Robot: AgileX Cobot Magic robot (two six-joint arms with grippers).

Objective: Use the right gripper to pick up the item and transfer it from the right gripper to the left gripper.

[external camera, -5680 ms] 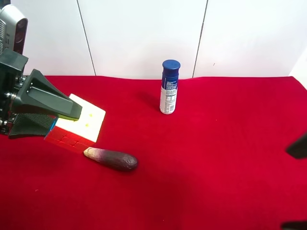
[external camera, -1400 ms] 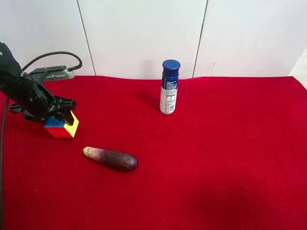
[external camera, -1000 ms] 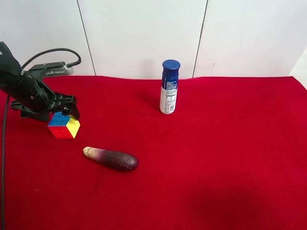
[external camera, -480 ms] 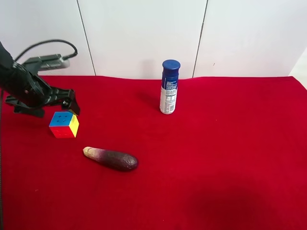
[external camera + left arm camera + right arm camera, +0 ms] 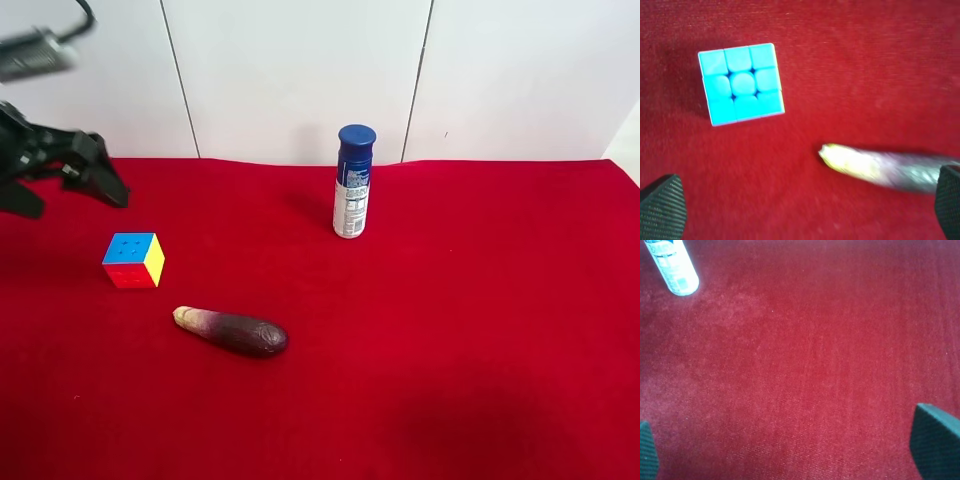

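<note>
Beneath the left gripper (image 5: pixel 800 210), fingers spread wide, the puzzle cube (image 5: pixel 741 83) sits alone on red cloth (image 5: pixel 865 65) with bare room on every side; only the eggplant (image 5: pixel 890 167) lies near, apart from the cube. Under the right gripper (image 5: pixel 790 445), likewise spread, open cloth stretches ahead, the spray can (image 5: pixel 672 267) standing well off at the far corner
</note>
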